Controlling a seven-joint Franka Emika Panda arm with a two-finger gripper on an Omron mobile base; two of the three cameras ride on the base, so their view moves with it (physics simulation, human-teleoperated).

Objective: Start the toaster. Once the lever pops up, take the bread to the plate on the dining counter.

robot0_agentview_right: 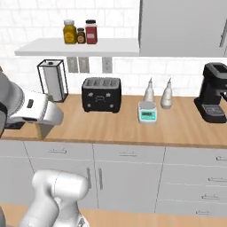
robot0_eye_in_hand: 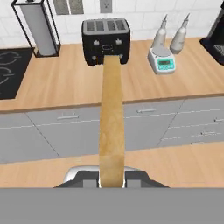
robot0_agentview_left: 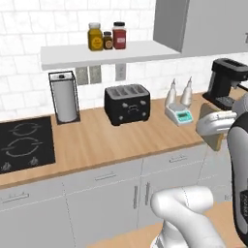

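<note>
The black four-slot toaster stands at the back of the wood counter by the wall. My gripper is shut on the bread slice, which the hand view shows edge-on as a long tan strip reaching toward the toaster. I hold the bread in the air in front of the counter's front edge, well away from the toaster. The plate and the dining counter are out of view.
A paper towel holder and a black stove sit left of the toaster. A small scale with two bottles and a black coffee machine stand to its right. A shelf with jars hangs above.
</note>
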